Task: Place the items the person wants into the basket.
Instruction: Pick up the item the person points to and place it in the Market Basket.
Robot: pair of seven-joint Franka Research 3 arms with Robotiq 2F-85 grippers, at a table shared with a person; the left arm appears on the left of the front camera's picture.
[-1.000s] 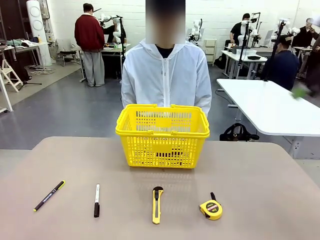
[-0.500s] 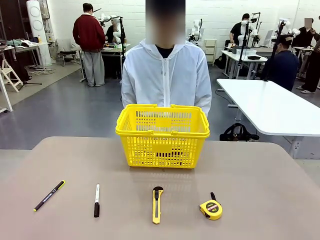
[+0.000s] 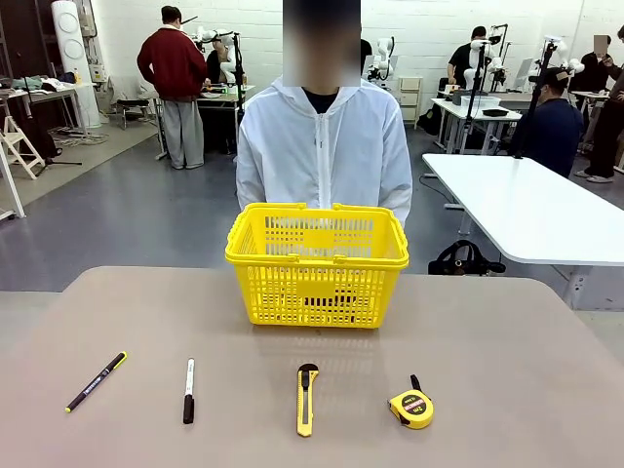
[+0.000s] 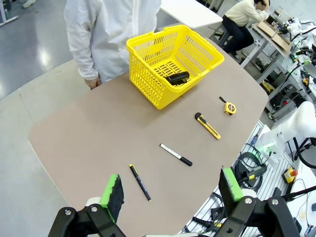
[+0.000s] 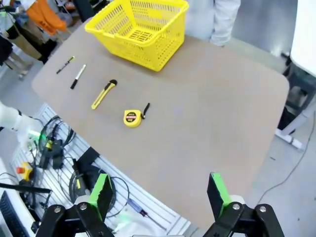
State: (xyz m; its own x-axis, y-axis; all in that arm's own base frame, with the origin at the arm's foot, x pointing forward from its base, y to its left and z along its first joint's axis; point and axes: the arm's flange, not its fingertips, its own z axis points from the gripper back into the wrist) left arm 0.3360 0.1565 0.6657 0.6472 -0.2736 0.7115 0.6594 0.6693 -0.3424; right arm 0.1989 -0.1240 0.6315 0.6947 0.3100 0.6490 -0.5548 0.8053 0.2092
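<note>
Standing at the far side of the one table (image 3: 507, 370), one person (image 3: 322, 146) faced one yellow basket (image 3: 317, 263), which sat at the far middle with one dark object (image 4: 177, 77) inside. Four tools lay in a row along the near edge: one yellow box cutter (image 3: 306, 399) at the middle, one black pen (image 3: 96, 381) with a yellow-green end at the far left, one white-and-black pen (image 3: 188, 390) between them, and one round tape measure (image 3: 411, 408) to the right. The left gripper (image 4: 171, 186) and right gripper (image 5: 160, 190) hung high, jaws wide and empty, well apart from cutter, pen and basket.
</note>
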